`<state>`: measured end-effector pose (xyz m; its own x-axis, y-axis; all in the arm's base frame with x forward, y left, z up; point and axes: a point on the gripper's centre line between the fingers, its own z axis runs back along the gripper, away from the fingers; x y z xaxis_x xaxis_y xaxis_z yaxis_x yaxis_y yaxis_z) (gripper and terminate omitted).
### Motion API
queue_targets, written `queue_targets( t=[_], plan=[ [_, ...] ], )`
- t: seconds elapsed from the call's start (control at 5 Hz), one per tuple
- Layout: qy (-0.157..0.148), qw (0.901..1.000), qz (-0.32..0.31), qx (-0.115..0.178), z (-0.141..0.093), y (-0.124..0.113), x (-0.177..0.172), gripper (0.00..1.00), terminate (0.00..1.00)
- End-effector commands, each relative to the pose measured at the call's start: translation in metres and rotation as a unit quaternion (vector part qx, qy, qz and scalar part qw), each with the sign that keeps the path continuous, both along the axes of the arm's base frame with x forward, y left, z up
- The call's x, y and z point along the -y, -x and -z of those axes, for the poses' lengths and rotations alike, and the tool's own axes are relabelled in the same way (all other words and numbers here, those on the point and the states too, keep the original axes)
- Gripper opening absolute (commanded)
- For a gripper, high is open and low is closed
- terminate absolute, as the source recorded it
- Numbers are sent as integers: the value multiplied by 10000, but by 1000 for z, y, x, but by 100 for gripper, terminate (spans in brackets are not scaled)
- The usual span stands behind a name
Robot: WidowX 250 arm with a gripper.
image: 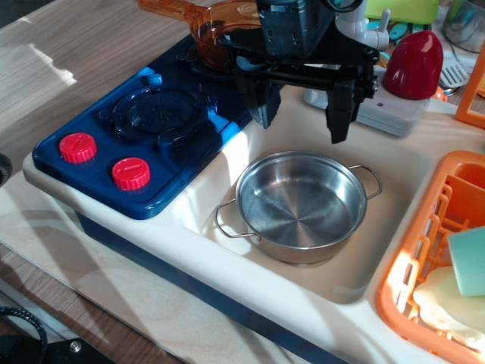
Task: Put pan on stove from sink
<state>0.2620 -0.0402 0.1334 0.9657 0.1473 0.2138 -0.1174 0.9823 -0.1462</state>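
The shiny steel pan with two wire loop handles sits upright in the cream sink, empty. My gripper hangs above the sink's far edge, just beyond the pan, with its two black fingers spread wide and nothing between them. The dark blue stove lies to the left of the sink, with two red knobs at its front. Its front burner is bare.
A transparent orange saucepan sits on the stove's back burner, partly behind my gripper. A dark red rounded object stands behind the sink. An orange dish rack with items is at the right. The set rests on a wooden table.
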Motion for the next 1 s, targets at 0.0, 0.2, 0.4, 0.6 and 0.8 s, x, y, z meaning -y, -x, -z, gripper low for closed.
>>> queue_targets(
  t=[0.0,0.2,0.4,0.6,0.8],
  plan=[
    [0,10000,0,0,0,0,0,100,0],
    [-601,9927,722,759,-1,5,16,100,0],
    [-841,9719,1731,1357,-3,12,32,100,0],
    [-834,9557,2349,1565,-8,21,39,100,0],
    [-592,9511,2668,1440,-6,24,42,100,0]
  ],
)
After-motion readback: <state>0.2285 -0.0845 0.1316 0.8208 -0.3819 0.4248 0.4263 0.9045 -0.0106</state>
